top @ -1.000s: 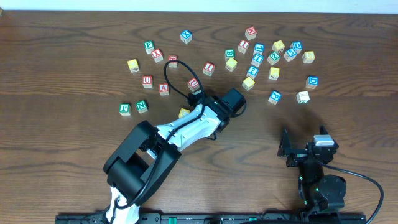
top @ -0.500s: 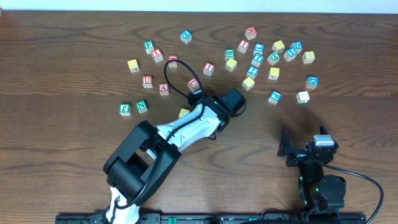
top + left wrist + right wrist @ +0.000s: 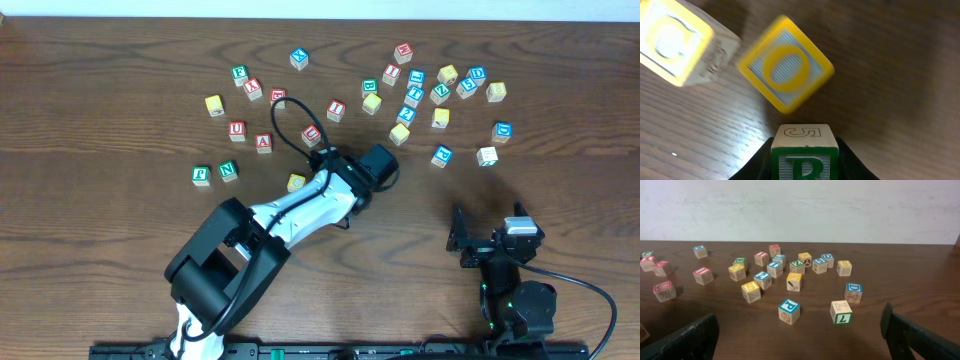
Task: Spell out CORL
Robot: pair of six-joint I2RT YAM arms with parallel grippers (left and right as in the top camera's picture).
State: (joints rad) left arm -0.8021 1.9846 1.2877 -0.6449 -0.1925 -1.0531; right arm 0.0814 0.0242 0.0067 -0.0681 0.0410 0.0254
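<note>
My left gripper [image 3: 805,146] is shut on a green R block [image 3: 804,161] and holds it low over the table. In the left wrist view a yellow O block [image 3: 785,62] lies just ahead of the R block, turned at an angle. A yellow C block [image 3: 671,41] lies to its upper left. In the overhead view the left gripper [image 3: 335,168] hides the R block, and one yellow block [image 3: 296,182] shows beside the arm. The L block [image 3: 841,312], white with a green face, sits ahead of my open, empty right gripper [image 3: 797,340]. The L block also shows in the overhead view [image 3: 487,156].
Several loose letter blocks are scattered across the far half of the table [image 3: 120,230], including a blue P block [image 3: 788,310] and a red block [image 3: 312,135] close to the left arm. The right gripper [image 3: 470,240] rests near the front right.
The left arm has shifted slightly to the right with the R block, uncovering more of the yellow block beside it. The right arm has not moved.
</note>
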